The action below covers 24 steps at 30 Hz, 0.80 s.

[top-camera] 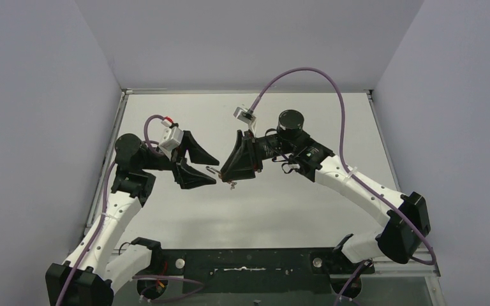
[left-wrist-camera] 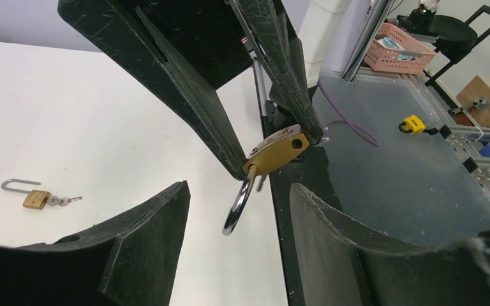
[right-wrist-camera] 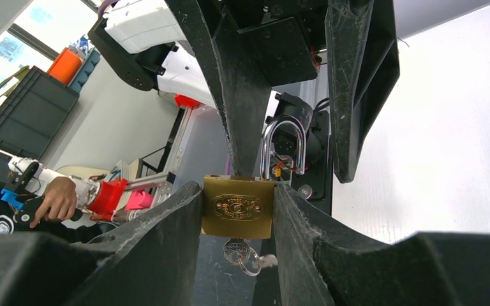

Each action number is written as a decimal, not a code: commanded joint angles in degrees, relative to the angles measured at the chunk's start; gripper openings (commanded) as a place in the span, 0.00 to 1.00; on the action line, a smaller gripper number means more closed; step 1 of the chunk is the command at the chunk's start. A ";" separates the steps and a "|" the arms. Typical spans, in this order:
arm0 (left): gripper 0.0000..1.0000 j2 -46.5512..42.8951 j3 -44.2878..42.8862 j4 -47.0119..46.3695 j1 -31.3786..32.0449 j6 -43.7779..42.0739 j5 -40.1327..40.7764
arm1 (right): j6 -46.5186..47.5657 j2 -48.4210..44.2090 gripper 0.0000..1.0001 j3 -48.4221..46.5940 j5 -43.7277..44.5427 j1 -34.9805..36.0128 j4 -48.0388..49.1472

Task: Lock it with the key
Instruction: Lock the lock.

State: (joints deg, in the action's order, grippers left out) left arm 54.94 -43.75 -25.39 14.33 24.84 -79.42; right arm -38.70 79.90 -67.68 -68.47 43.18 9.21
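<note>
Left pincer (top-camera: 212,169): the jaws stand apart and grip nothing. They straddle the shackle (right-wrist-camera: 283,120), one finger on each side, neither visibly pressing on it. This placement probably prepares a push to seat the shackle, which stands raised with its free leg out of the body.

Padlock (right-wrist-camera: 238,207): the brass body hangs in the air between the two pincers, directly ahead of the left pincer's fingertips and clamped at the tips of the right one. The key (right-wrist-camera: 238,250) sits in the keyhole on the face opposite the shackle, on the wrist side of the right pincer's fingers.

Right pincer (right-wrist-camera: 237,191): closed on the padlock body, one finger on each narrow side. This grip leaves the shackle exposed to the other arm.

A second padlock (left-wrist-camera: 36,199) lies on the table (left-wrist-camera: 102,115), well apart from both pincers
</note>
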 commanded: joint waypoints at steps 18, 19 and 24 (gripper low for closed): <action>0.41 -2.79 -2.16 7.66 -0.44 -6.78 -1.53 | -0.59 -3.84 0.27 2.10 -1.52 -1.55 4.85; 0.41 -2.81 -2.27 8.44 -0.54 -7.34 -1.53 | -0.63 -3.98 0.26 2.25 -1.57 -1.64 4.83; 0.35 -2.75 -2.57 9.83 -0.78 -8.58 -1.27 | -0.77 -4.93 0.27 2.63 -1.74 -1.85 4.85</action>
State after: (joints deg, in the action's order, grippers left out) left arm 53.01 -43.77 -17.12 14.04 18.52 -79.57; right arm -38.92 78.24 -64.73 -68.86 41.63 9.89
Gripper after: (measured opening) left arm 0.372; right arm 0.410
